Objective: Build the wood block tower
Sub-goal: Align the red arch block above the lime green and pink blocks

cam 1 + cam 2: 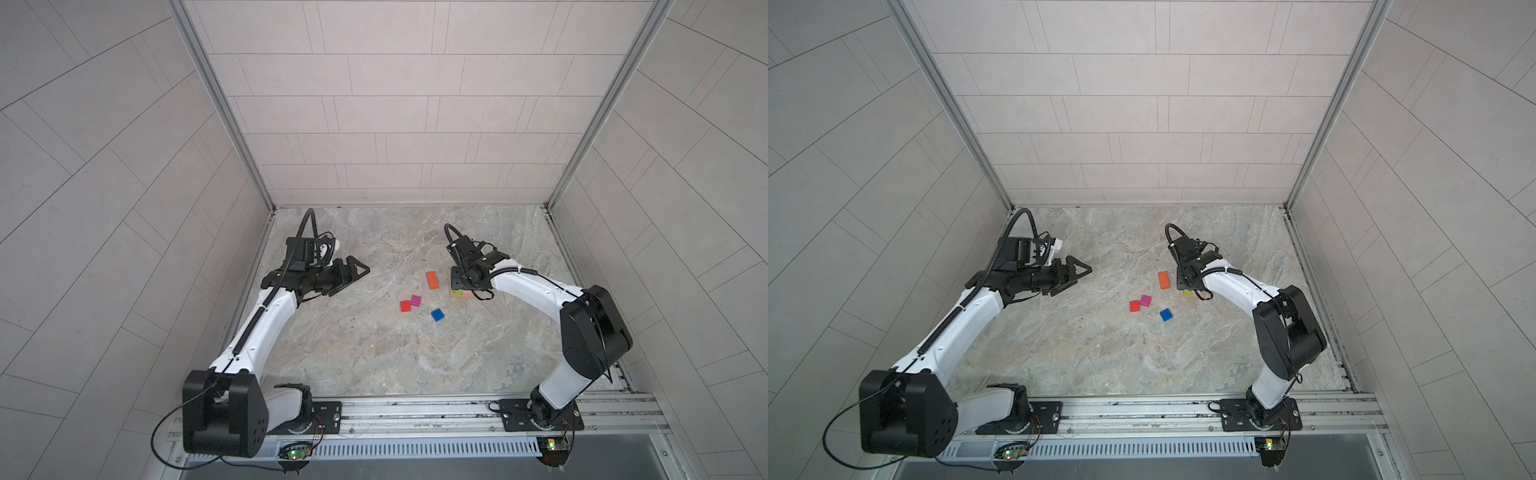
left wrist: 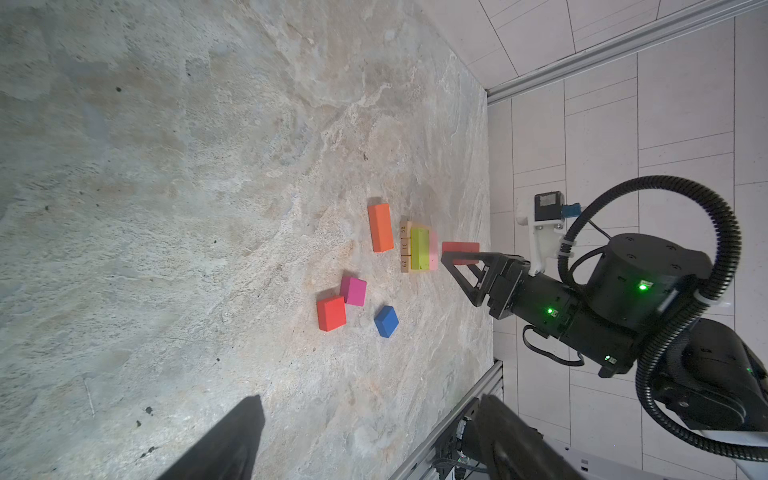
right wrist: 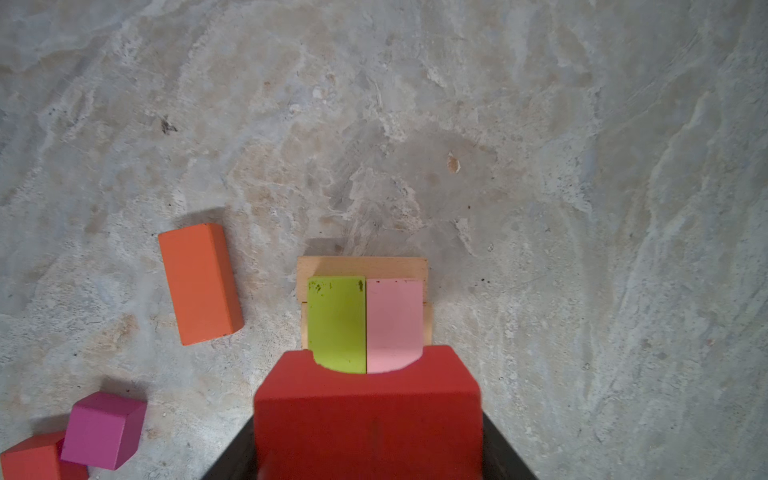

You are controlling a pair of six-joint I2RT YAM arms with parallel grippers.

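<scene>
Marbled table inside the tiled booth is carrying the started wood block tower (image 3: 361, 266), with a lime oblong (image 3: 336, 322) and a pink oblong (image 3: 395, 320) lying side by side on tan bars. The right end effector (image 2: 451, 258) is clamping the red notched piece (image 3: 368, 411) by its flat sides, hanging just above that stack and seemingly clear of it. The left end effector (image 1: 353, 279) is idling with its jaws apart, well off to one side. Painted wood is likely handling light, rigid, a bit slick — flat faces suit the grip. The red piece is hiding the stack's near end, and in both top views the wrist is covering most of it.

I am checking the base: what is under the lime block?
Tan bars with dark markings lie under the lime block. The red notched piece in the right gripper hides part of them.
</scene>
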